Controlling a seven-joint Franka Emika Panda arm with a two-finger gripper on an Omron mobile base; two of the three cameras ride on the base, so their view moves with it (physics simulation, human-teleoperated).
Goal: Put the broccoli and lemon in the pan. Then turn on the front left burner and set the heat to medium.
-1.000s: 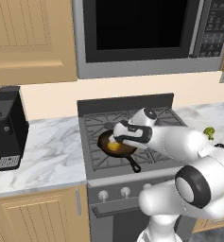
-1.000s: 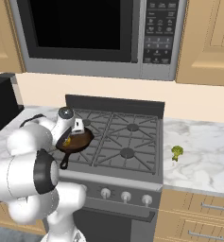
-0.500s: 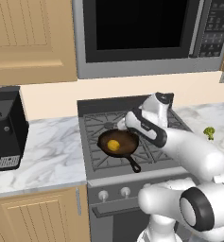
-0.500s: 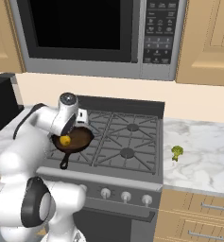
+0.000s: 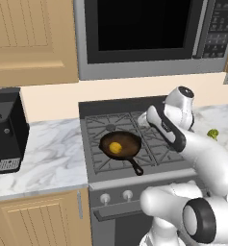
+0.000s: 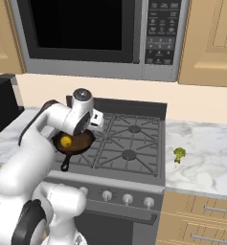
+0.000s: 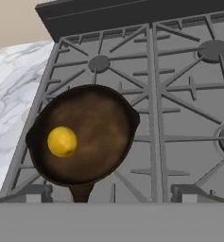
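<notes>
The lemon [image 7: 62, 141] lies inside the pan [image 7: 99, 123], toward its left side in the hand view, and the pan sits on the stove [image 5: 149, 144] over its front left grate, handle pointing toward the stove's front edge. The hand [image 5: 145, 118] hovers above the stove just right of the pan; its tips [image 7: 38, 193] stand wide apart at the bottom of the hand view, holding nothing. The broccoli [image 6: 180, 153] rests on the marble counter [image 6: 206, 158] right of the stove, well apart from the pan.
</notes>
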